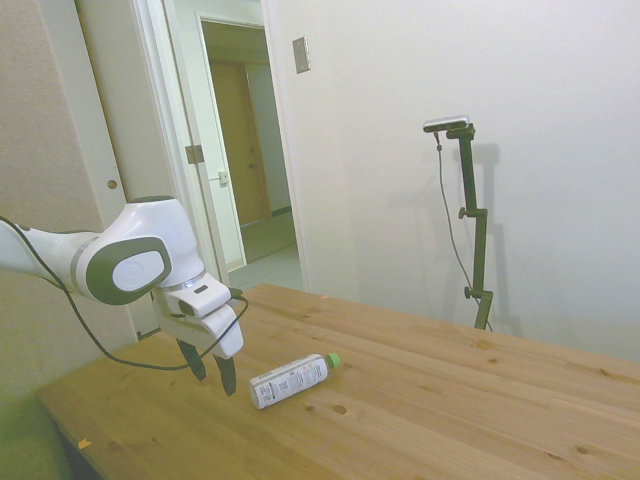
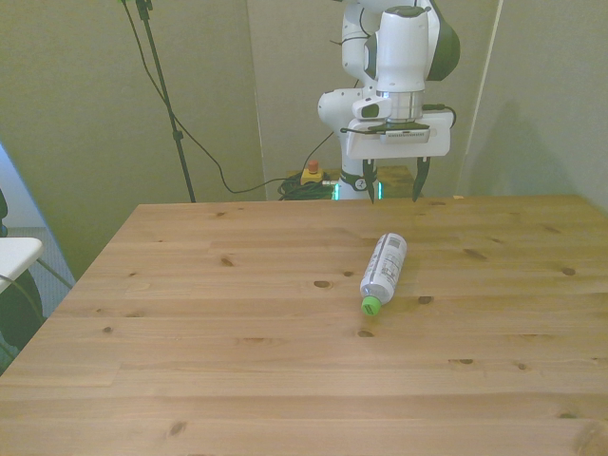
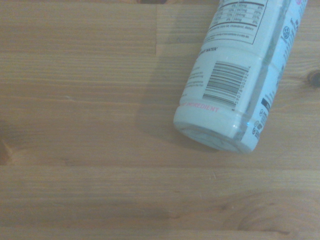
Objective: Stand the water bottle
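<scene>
Pale knotty plank table [image 2: 237, 361] under plain light walls, with an open doorway [image 1: 245, 150] behind in the side view. Lying flat toward the table's far edge, a little to the front view's right of middle: water bottle [image 2: 384, 271], long axis front to back, green cap toward the near edge, base toward the far edge; white label with barcode, nutrition panel and pink "INGREDIENT" partly legible. Beyond the base, above the far edge: gripper [image 2: 391, 182], fingers spread apart, touching nothing.

The water bottle [image 3: 240, 75] lies on its side on the wooden bench [image 3: 80, 125], base end in view. Its white label shows a barcode, dark print and pink lettering near the base. A dark knot marks the wood just beside the bottle.
</scene>
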Controlling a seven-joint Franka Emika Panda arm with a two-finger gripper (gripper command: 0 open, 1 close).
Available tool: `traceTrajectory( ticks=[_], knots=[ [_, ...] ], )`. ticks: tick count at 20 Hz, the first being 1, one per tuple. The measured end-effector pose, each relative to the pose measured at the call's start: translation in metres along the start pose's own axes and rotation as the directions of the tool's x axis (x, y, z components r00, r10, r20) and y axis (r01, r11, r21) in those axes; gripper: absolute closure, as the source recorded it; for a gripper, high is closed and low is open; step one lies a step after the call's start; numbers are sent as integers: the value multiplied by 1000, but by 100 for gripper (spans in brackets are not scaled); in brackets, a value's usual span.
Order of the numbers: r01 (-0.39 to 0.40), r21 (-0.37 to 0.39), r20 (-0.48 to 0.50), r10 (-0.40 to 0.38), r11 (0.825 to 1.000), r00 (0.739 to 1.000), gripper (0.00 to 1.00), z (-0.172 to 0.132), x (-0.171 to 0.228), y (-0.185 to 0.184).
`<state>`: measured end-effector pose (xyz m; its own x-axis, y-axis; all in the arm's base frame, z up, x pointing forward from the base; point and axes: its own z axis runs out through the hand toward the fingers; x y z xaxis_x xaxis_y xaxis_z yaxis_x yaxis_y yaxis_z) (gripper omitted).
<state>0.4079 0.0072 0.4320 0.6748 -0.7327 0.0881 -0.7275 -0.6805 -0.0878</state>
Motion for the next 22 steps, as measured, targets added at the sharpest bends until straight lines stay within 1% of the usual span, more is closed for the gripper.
traceTrajectory(
  ticks=[3,5,9,13,17,22],
  knots=[
    [-3,3,-2,3,1000,1000,0,1,1,-1],
    [-18,19,-16,18,1000,1000,0,-3,5,-6],
    [-89,63,-41,91,994,995,0,-11,25,-27],
    [-169,106,-52,175,980,983,0,-7,62,-55],
    [-224,122,-46,231,967,972,0,0,97,-80],
    [-285,123,-46,292,951,955,0,11,137,-90]
  ],
)
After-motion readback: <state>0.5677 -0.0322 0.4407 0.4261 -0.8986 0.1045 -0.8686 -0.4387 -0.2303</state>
